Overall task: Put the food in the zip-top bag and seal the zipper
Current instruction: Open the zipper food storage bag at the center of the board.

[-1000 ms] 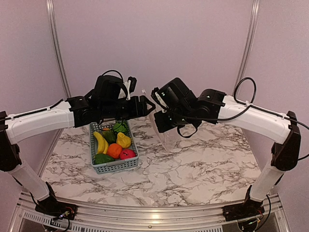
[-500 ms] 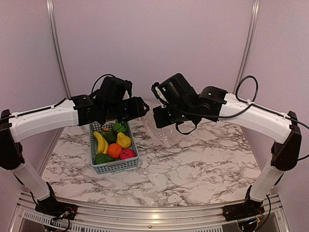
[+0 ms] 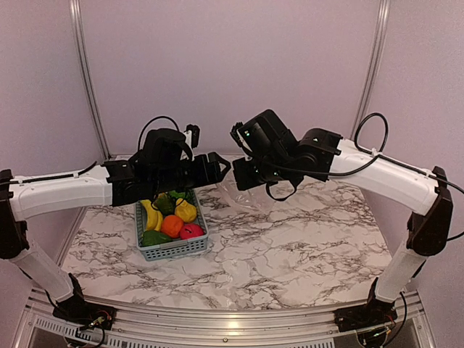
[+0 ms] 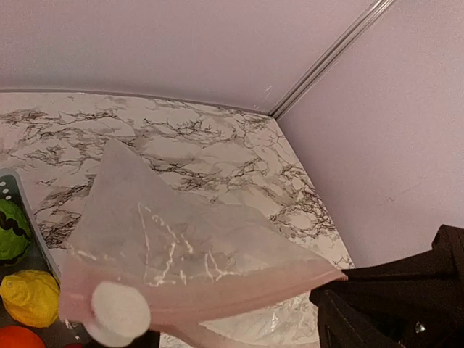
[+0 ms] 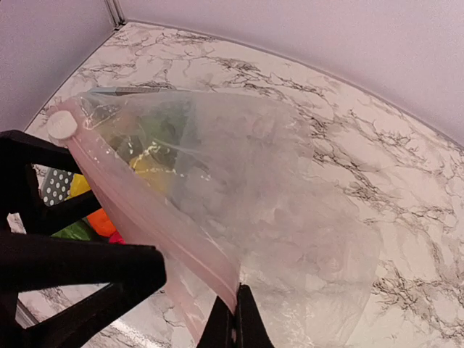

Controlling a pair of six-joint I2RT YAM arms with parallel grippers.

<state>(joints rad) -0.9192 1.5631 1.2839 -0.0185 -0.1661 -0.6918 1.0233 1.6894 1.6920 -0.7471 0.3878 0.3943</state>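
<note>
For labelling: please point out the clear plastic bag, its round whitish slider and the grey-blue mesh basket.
Clear plastic bag (image 5: 290,203): right wrist view, side wall.
Round whitish slider (image 4: 119,313): left wrist view, face.
Grey-blue mesh basket (image 3: 174,251): top view, near wall.

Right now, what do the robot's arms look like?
The left arm and right arm are white tubes with chunky black joints. The left gripper and right gripper are black. A black cable loops above each arm; tiny green lights dot the right one.
</note>
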